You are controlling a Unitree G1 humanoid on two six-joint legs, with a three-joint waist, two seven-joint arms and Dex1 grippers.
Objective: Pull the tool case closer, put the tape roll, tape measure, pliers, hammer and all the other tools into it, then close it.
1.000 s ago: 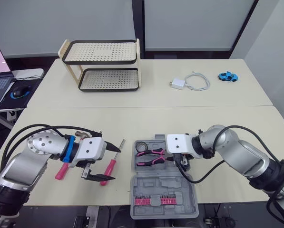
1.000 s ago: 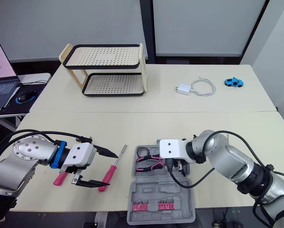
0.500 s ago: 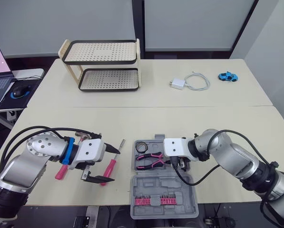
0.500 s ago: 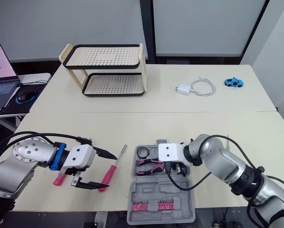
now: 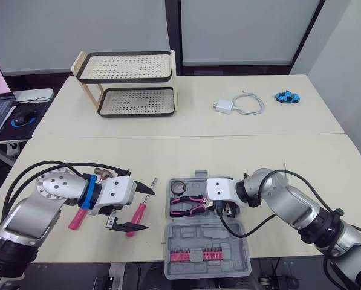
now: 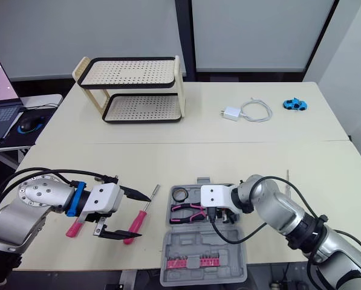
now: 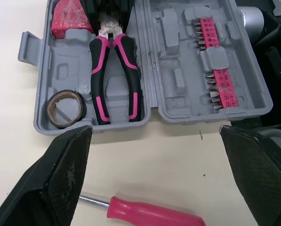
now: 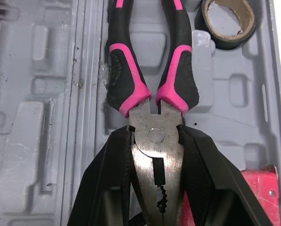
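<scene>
The grey plastic tool case (image 5: 228, 238) lies opened flat at the near edge of the cream table (image 5: 259, 157), with its far half beside the right arm. In that far half the pink-and-black pliers (image 5: 189, 204) lie with their handles pointing left. The black tape roll (image 5: 179, 185) sits flat in the far left corner, just beside the handles. A pink-red squarish item (image 8: 265, 197) occupies the recess next to the pliers' head; it is too hidden to identify. The near half holds a pink strip of screwdriver bits (image 5: 197, 255).

The right gripper (image 8: 155, 188) is inside the case, its two black fingers clamped against either side of the pliers' steel head.

The left gripper (image 5: 147, 209) is left of the case, above the table, with its fingers spread wide and grasping nothing. The pink-handled screwdriver (image 7: 154, 214) lies on the table under that gripper, outside the case, with its shaft pointing far. A second pink handle (image 5: 77, 217) lies further left, partly covered by the left arm; the tool is a hammer.

On the far table are a two-tier perforated rack (image 5: 129, 84), a white charger with cable (image 5: 225, 107) and a blue toy car (image 5: 287, 96).
</scene>
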